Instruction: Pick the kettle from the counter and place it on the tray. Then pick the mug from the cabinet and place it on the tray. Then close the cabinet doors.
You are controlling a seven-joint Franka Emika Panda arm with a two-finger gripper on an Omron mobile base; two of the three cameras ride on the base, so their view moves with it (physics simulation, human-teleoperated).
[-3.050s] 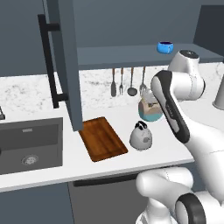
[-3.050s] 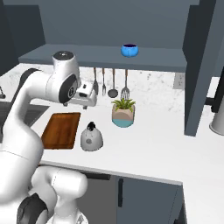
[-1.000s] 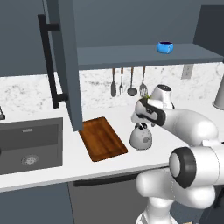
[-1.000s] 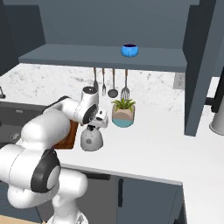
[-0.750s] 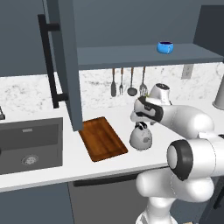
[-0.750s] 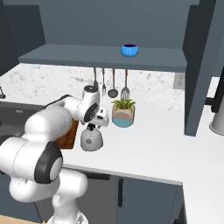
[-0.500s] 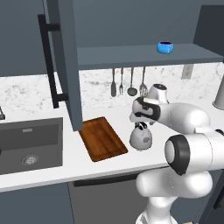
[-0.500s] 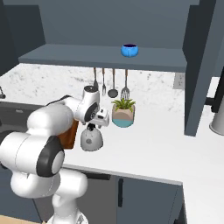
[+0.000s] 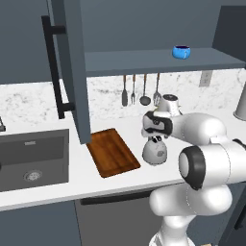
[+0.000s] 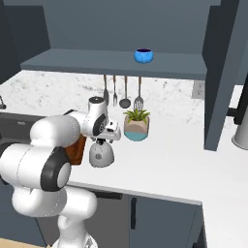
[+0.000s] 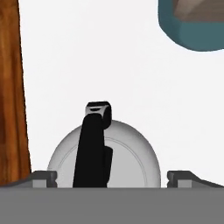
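The grey speckled kettle (image 9: 154,152) (image 10: 100,155) stands on the white counter (image 10: 169,164), just right of the reddish-brown tray (image 9: 112,152) (image 11: 8,87). My gripper (image 9: 153,138) (image 10: 101,141) hangs directly over it, open. In the hand view the kettle (image 11: 127,153) with its black handle sits between the two fingertips (image 11: 43,177), which stand wide on either side of the dome; I cannot tell if they touch it. The blue mug (image 9: 181,52) (image 10: 143,55) rests on the cabinet shelf (image 9: 144,62). Both cabinet doors (image 9: 72,72) (image 10: 225,72) stand open.
A teal-potted plant (image 10: 135,127) (image 11: 192,26) sits close behind the kettle on its right. Utensils (image 9: 139,91) hang on the back wall. The dark sink (image 9: 31,161) lies left of the tray. A metal cylinder (image 10: 240,131) stands at the far right.
The hand has swung down from a raised pose to just above the kettle, settling slightly lower over the last second. The jaws stayed open and the kettle has not moved.
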